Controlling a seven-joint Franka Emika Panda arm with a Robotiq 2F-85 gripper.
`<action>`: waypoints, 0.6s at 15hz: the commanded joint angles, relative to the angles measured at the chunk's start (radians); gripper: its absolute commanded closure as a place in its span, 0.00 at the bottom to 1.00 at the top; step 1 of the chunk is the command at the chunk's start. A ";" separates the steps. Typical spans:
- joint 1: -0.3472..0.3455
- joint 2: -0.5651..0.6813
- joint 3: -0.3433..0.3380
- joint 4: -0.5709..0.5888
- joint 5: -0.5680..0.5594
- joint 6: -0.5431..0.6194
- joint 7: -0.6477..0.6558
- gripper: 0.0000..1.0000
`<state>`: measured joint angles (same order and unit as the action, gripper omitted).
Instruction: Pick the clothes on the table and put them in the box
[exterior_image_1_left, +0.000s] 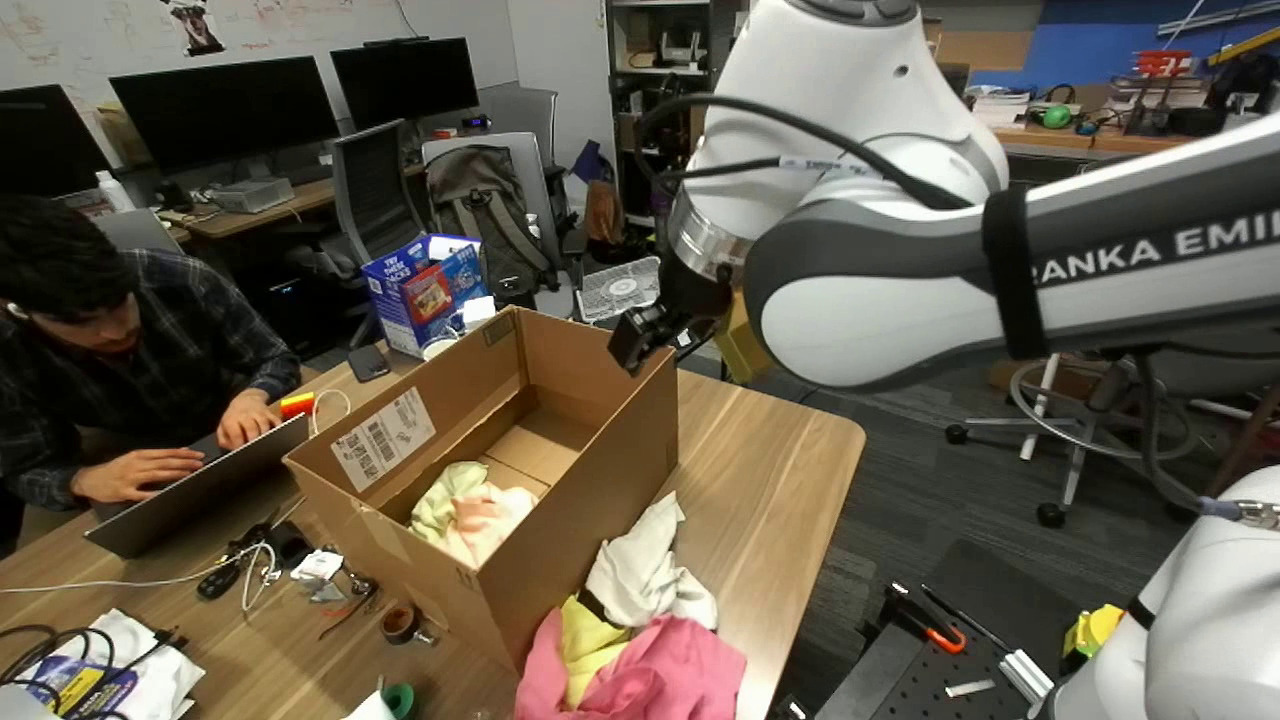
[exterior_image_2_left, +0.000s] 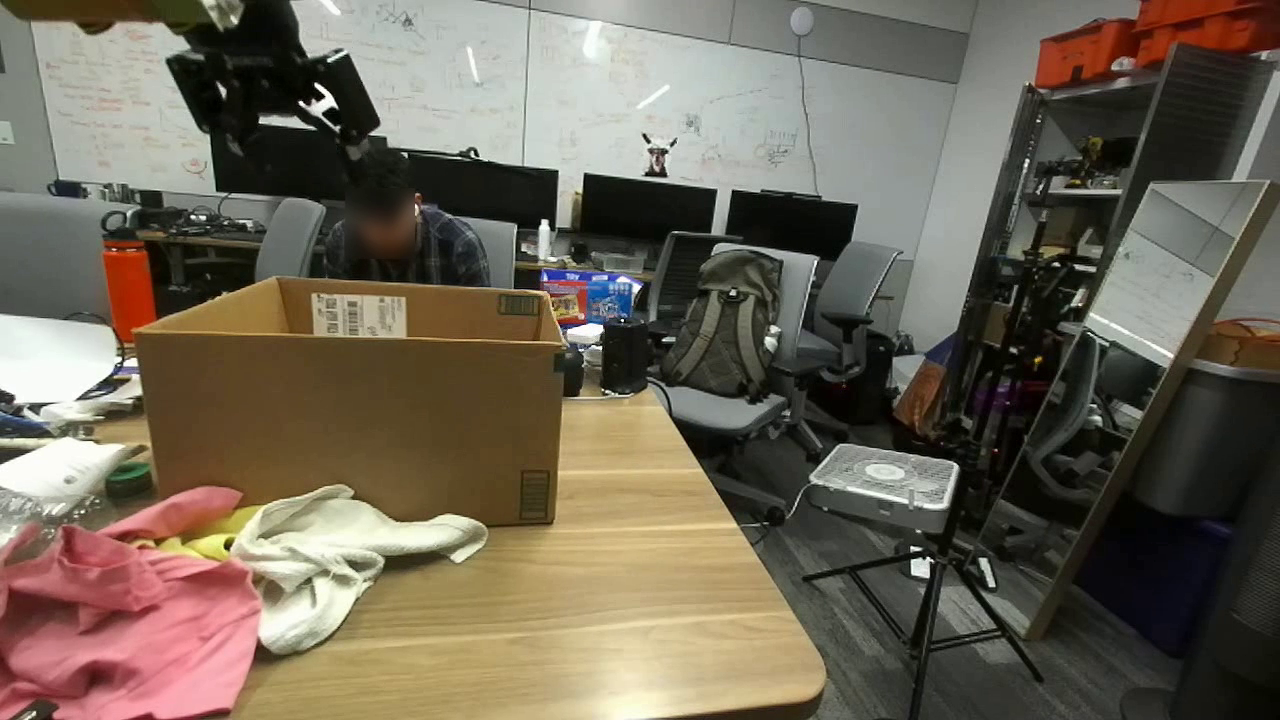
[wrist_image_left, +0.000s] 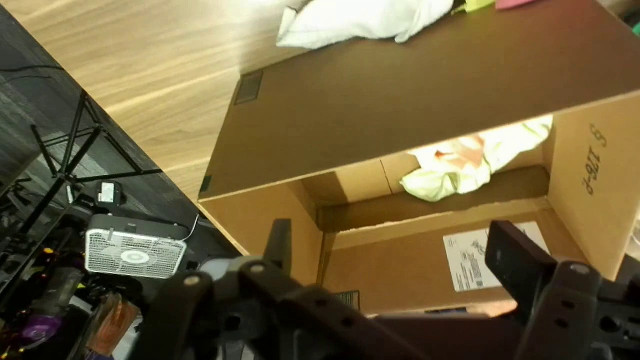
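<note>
Gripper (wrist_image_left: 395, 242) black, jaws spread apart; crumpled garments (exterior_image_1_left: 480, 515) inside rectangular cardboard box (exterior_image_1_left: 590, 510); rumpled pink cloth (exterior_image_1_left: 690, 660) on wood-grain table (exterior_image_1_left: 780, 450).

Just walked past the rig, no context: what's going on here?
Looks like a clothes-packing job done by a robot arm. Its hand is open, holds nothing and hangs higher than the box. Pale green and peach fabric lies inside the box. On the table beside it, an off-white cloth, a yellow cloth and a pink cloth lie bunched together. A person sits nearby at a laptop.

Office-like lab: monitors (exterior_image_1_left: 225, 115), whiteboard (exterior_image_2_left: 740, 110), robot (exterior_image_1_left: 870, 290)
</note>
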<state>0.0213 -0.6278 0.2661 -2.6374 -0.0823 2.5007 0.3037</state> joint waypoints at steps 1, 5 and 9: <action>0.007 -0.032 -0.013 -0.110 -0.060 0.063 -0.067 0.00; -0.009 0.046 0.003 -0.129 -0.114 0.096 -0.087 0.00; -0.004 0.140 0.013 -0.132 -0.152 0.128 -0.097 0.00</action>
<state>0.0210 -0.5583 0.2708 -2.7701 -0.1990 2.5777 0.2234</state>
